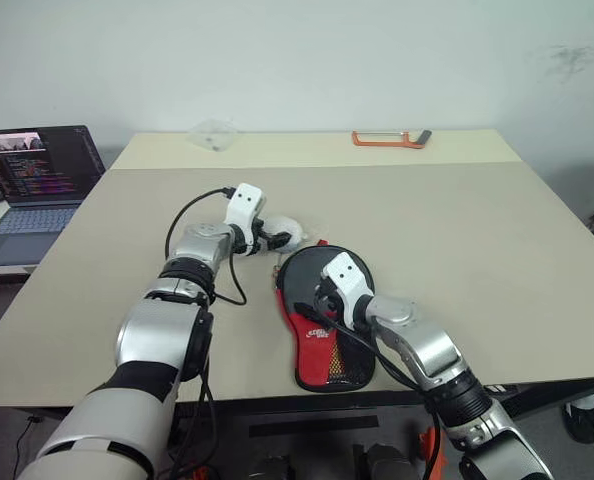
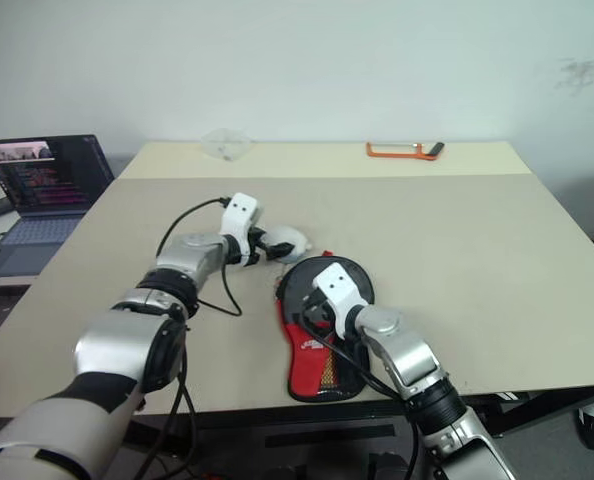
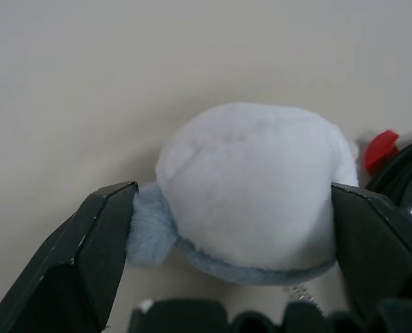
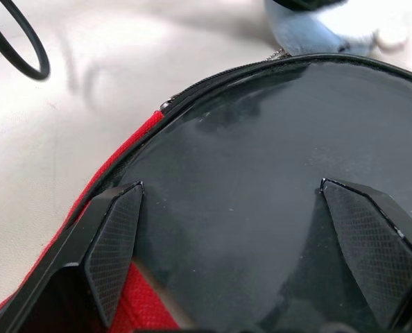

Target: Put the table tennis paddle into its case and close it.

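We find the table tennis paddle point(image 1: 312, 280), smooth black rubber face up, lying in the soft red-and-black case point(image 1: 322, 345) near the table's point(image 1: 477, 230) front edge, with a fluffy white rounded object point(image 3: 251, 184) just beyond the case's zipper rim. The left gripper point(image 1: 277, 240) stands wide open astride that plush object, clamping nothing. The right gripper point(image 4: 234, 229) hangs equally wide over the paddle face, empty; a laptop point(image 1: 37, 180), an orange tool point(image 1: 389, 138) and clear plastic point(image 1: 213, 133) lie well apart.
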